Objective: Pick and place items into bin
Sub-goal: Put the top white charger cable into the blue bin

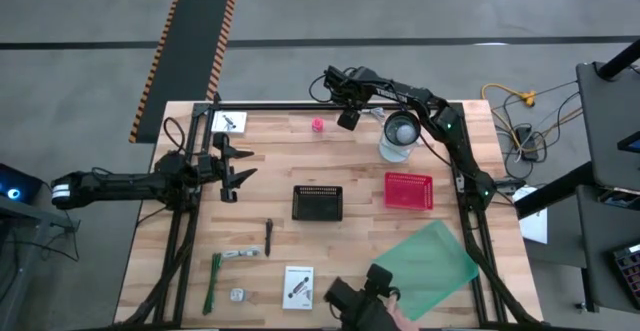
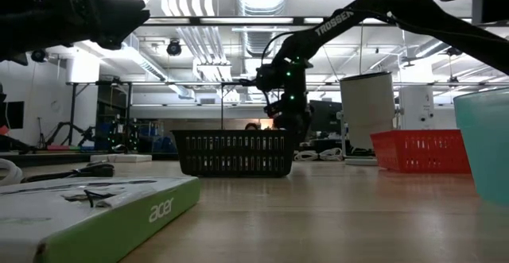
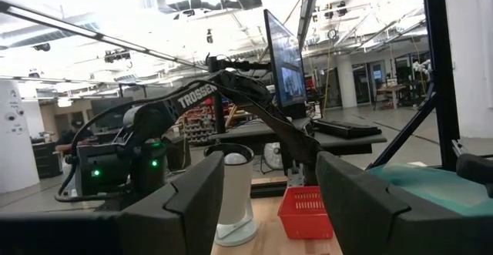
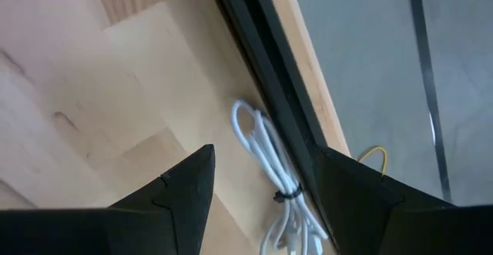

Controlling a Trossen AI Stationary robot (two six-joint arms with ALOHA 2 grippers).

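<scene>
Wooden desk [image 1: 330, 241]: right gripper [image 4: 262, 182] jaws apart, empty, over coiled white cable [image 4: 271, 179] at far edge; left gripper [image 1: 236, 168] jaws apart, empty, near left edge.

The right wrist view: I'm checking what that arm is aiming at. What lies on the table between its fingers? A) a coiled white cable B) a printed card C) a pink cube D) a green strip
A: the right wrist view shows a tied white cable lying on the wood by the table's dark edge rail, framed by the open right claw.
</scene>
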